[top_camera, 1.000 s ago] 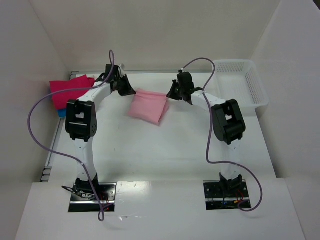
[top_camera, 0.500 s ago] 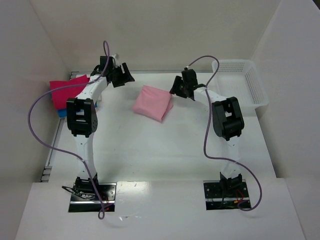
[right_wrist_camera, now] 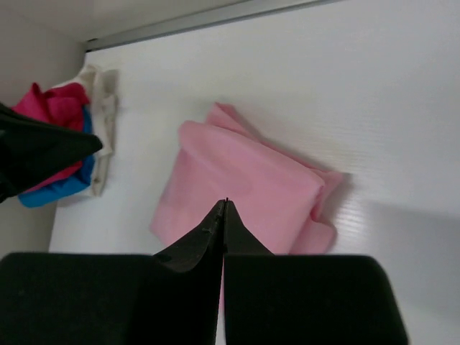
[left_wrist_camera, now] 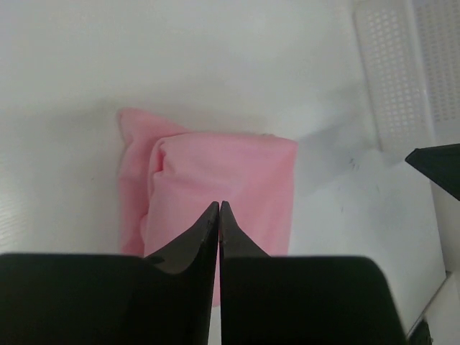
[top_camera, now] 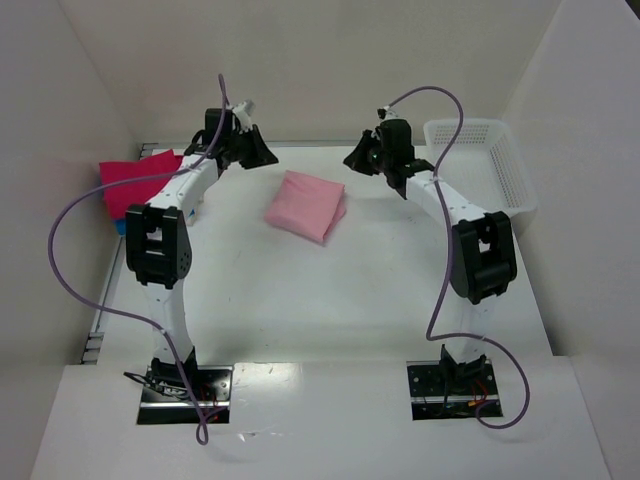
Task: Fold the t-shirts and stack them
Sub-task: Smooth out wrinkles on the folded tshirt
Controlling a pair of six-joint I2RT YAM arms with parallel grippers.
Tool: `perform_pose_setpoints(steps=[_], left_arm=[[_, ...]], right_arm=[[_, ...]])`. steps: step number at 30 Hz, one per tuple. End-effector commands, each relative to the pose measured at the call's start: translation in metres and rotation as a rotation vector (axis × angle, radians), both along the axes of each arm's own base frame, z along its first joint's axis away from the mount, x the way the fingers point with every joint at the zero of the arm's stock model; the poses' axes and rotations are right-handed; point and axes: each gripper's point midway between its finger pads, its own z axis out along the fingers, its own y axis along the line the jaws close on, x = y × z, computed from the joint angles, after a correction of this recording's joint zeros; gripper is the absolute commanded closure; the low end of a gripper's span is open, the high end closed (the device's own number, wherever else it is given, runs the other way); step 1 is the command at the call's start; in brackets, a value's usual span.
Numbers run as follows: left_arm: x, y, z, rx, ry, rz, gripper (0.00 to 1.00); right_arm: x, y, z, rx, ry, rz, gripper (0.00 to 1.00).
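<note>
The light pink t-shirt (top_camera: pixel 305 205) lies folded in a small rectangle at the back middle of the table, also in the left wrist view (left_wrist_camera: pixel 230 172) and the right wrist view (right_wrist_camera: pixel 248 187). My left gripper (top_camera: pixel 262 158) hovers off its left side, shut with nothing in it (left_wrist_camera: pixel 218 208). My right gripper (top_camera: pixel 352 162) hovers off its right side, shut and empty too (right_wrist_camera: pixel 225 205). A folded magenta t-shirt (top_camera: pixel 135 180) rests on a blue one (top_camera: pixel 122 226) at the far left, and both show in the right wrist view (right_wrist_camera: pixel 57 104).
A white mesh basket (top_camera: pixel 490 165) stands at the back right corner and shows in the left wrist view (left_wrist_camera: pixel 402 72). White walls close in the table on the left, back and right. Purple cables loop from both arms.
Both grippers pulled back and up from the pink t-shirt's edges, and the right one shut again. The shirt settled slightly to the right, folded.
</note>
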Motion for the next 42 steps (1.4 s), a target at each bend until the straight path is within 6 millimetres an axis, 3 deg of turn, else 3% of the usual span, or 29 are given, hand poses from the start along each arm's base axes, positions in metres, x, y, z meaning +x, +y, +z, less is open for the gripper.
perform_pose_setpoints(steps=[1, 7, 13, 16, 20, 24, 30, 33, 36, 38, 39, 42], left_arm=[[0.004, -0.022, 0.008, -0.097, -0.056, -0.091, 0.94], [0.015, -0.035, -0.039, -0.118, 0.029, -0.128, 0.95], [0.027, -0.042, -0.072, -0.101, 0.071, -0.13, 0.92], [0.033, -0.036, -0.102, 0.018, 0.138, -0.067, 0.85], [0.042, -0.017, -0.114, 0.156, 0.128, 0.06, 0.7], [0.049, -0.01, -0.102, 0.184, 0.058, 0.087, 0.53], [0.051, 0.005, -0.101, 0.275, 0.059, 0.116, 0.43], [0.049, 0.016, -0.08, 0.316, 0.022, 0.15, 0.37], [0.042, 0.021, -0.044, 0.317, -0.022, 0.175, 0.28], [0.03, 0.021, -0.034, 0.308, -0.02, 0.162, 0.21], [0.024, 0.02, -0.018, 0.295, -0.041, 0.156, 0.19], [-0.001, 0.007, -0.007, 0.253, -0.041, 0.088, 0.14]], right_arm=[[-0.018, 0.034, -0.002, 0.072, -0.006, 0.115, 0.99], [-0.023, 0.059, -0.071, 0.051, 0.128, 0.159, 1.0], [-0.018, 0.065, -0.107, 0.018, 0.186, 0.16, 1.0], [-0.013, 0.061, -0.118, -0.02, 0.19, 0.143, 1.0], [-0.012, 0.055, -0.127, -0.052, 0.197, 0.13, 1.0], [-0.021, 0.049, -0.14, -0.071, 0.227, 0.116, 1.0], [-0.023, 0.035, -0.151, -0.105, 0.252, 0.082, 1.0], [-0.022, 0.026, -0.144, -0.125, 0.24, 0.056, 1.0], [-0.025, 0.017, -0.127, -0.119, 0.218, 0.04, 1.0], [-0.027, 0.014, -0.101, -0.112, 0.177, 0.027, 1.0], [-0.026, 0.012, -0.089, -0.109, 0.155, 0.019, 1.0], [-0.029, 0.006, -0.045, -0.083, 0.087, 0.011, 0.99]])
